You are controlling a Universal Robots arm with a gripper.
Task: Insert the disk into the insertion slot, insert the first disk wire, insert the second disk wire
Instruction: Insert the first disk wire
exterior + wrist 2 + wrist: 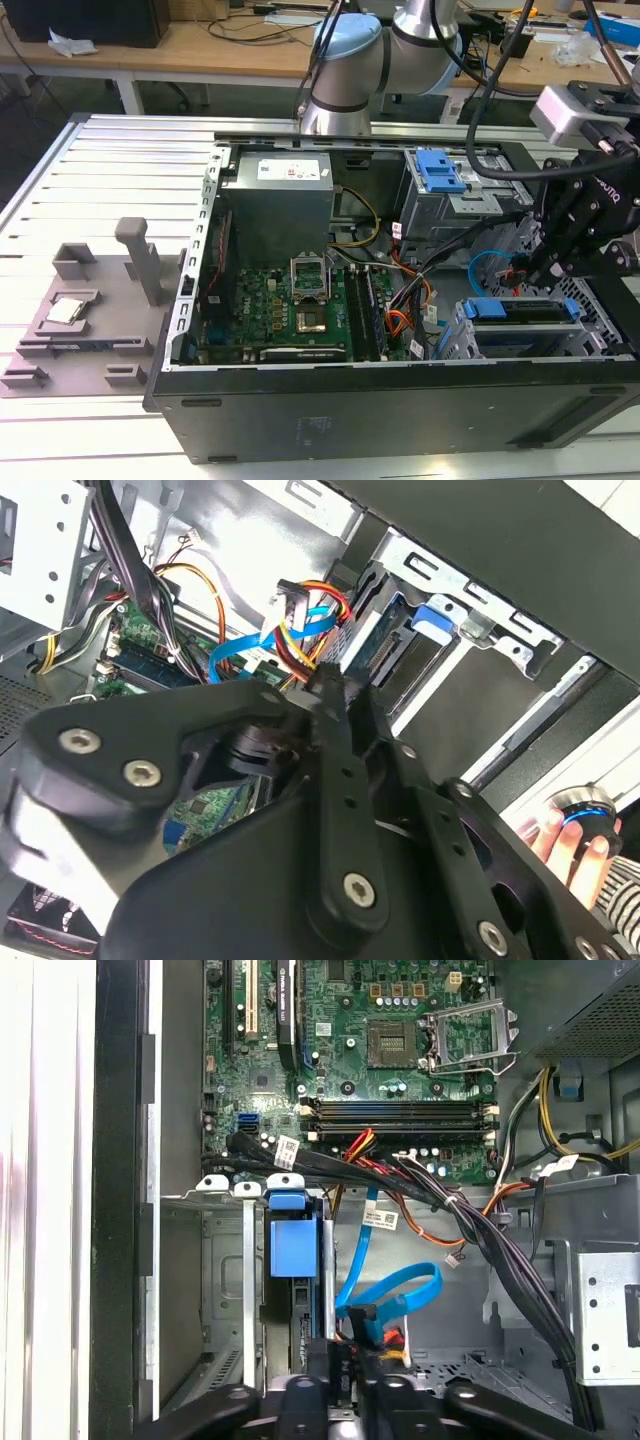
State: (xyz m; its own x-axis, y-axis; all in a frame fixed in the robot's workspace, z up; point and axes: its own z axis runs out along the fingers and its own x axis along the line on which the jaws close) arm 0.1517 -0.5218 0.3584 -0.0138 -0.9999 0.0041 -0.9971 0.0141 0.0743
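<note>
- The black computer case (400,410) lies open on the slatted metal counter (100,150), its dark side wall closest in the exterior view.
- Just behind that wall, at the exterior view's right, the disk (520,310) sits inside the insertion slot (455,345). Its blue carrier shows at the mouth of the perforated cage, and in the first wrist view the disk (295,1250) stands between the slot's metal walls (225,1260).
- The claw (537,272) hangs just above the disk's far end with its tips still slightly apart (whether they pinch a connector is hidden). In the second wrist view the claw (322,680) is right beside the disk (385,645).
- A blue cable (395,1295) loops next to the claw (342,1355), and a bundle of red and yellow wires (315,605) runs close by.
- The green motherboard (290,310) fills the case's middle.
- Farther back, the blue lever (440,170) rests on its grey cage, beside the power supply (280,195).
- The arm (345,60) rises behind the case.
- A grey tray (90,320) lies on the counter at the exterior view's left.
</note>
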